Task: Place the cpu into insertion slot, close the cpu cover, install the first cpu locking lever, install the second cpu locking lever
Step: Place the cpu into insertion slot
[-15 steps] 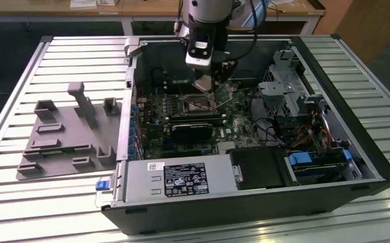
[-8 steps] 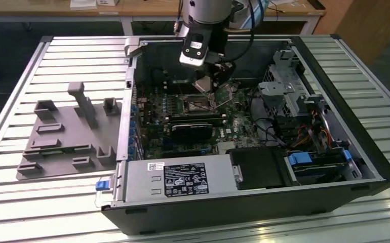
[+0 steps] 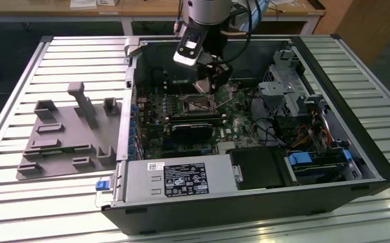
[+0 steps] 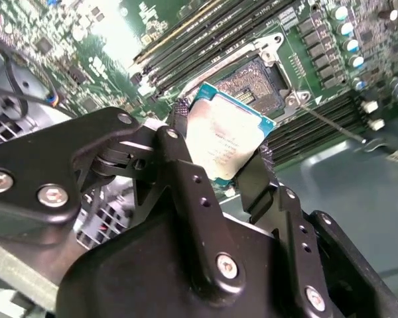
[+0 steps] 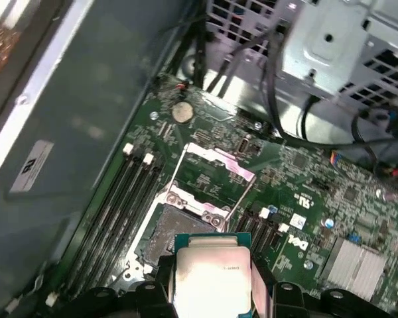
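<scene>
Black two-finger gripper (image 4: pixel 222 136) is pinching the small flat square silver-topped cpu (image 4: pixel 229 139) by two opposite edges, held over the dark square insertion slot (image 4: pixel 255 83). Light and stiff but fragile underneath, I reckon, so grab edges only. Thin silver cpu cover (image 5: pixel 220 161) stands flipped open.

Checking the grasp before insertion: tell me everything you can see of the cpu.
The small flat square cpu has a dull silver-grey metal top with faint print, on a green-edged base. The black gripper clamps it by two opposite edges. It hangs above the uncovered, silver-rimmed insertion slot on the green board, apart from it.
</scene>
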`<state>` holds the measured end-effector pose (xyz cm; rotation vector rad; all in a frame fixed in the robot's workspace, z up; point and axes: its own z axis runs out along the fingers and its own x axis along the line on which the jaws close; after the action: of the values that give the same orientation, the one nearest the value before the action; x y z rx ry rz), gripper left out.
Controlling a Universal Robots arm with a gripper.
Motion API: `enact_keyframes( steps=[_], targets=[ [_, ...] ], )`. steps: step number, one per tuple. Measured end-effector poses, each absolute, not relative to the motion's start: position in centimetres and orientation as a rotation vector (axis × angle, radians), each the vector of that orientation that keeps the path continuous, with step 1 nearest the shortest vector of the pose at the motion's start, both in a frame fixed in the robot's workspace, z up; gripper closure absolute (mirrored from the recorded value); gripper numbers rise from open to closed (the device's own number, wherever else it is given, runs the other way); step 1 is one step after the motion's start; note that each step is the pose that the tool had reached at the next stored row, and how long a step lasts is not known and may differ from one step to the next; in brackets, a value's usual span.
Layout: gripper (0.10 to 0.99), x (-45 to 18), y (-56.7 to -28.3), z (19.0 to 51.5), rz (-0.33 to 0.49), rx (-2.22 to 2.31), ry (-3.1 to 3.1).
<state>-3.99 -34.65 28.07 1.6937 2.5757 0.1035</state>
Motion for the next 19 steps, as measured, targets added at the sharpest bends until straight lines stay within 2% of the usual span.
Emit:
enact_keyframes(
  steps=[19],
  targets=[
    [0.545,-4.1,-34.5,26.6,0.083,2.064,2.273]
  ],
)
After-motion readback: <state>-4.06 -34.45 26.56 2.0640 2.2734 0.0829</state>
